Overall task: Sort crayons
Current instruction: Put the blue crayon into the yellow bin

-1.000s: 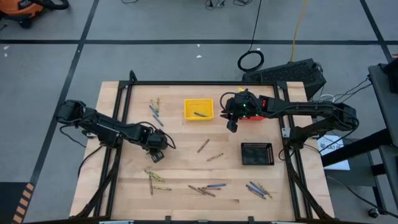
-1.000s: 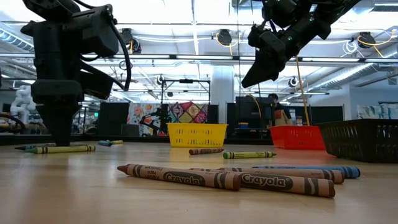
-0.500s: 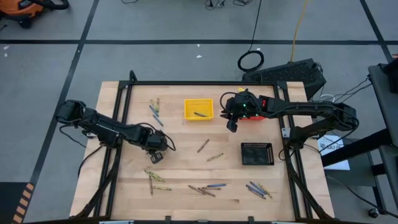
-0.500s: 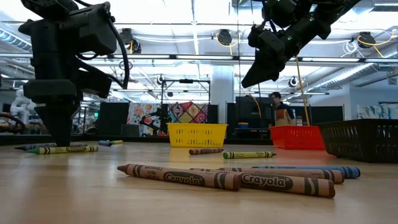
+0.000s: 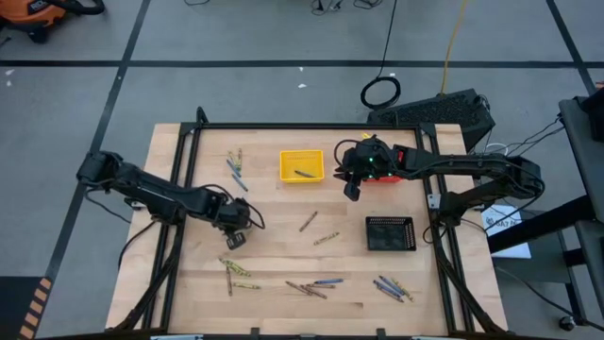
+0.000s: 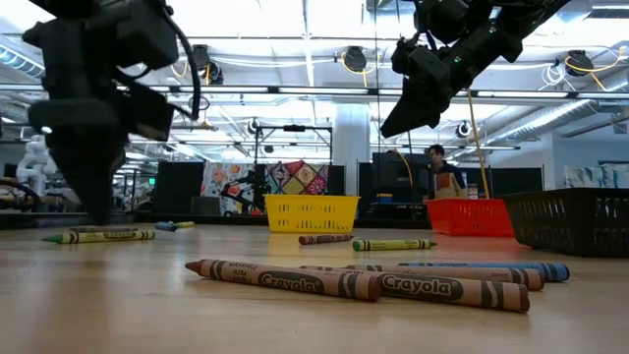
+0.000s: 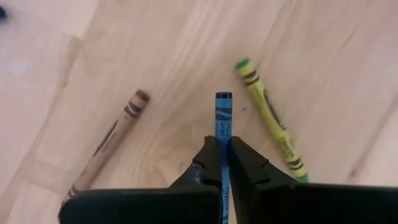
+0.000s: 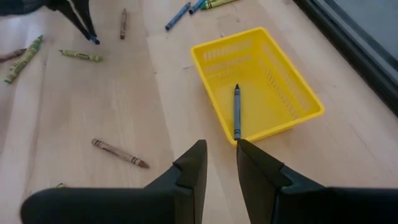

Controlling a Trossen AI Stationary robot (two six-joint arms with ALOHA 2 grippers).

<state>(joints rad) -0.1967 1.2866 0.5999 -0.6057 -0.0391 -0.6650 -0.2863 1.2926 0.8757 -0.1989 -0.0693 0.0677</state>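
The desk is wide under me. The yellow basket by the far edge holds one blue crayon. My right tool hangs beside that basket, fingers slightly parted, gripping nothing. My left tool, near the left edge, pinches a blue crayon between a brown crayon and a green one. More crayons line the near edge.
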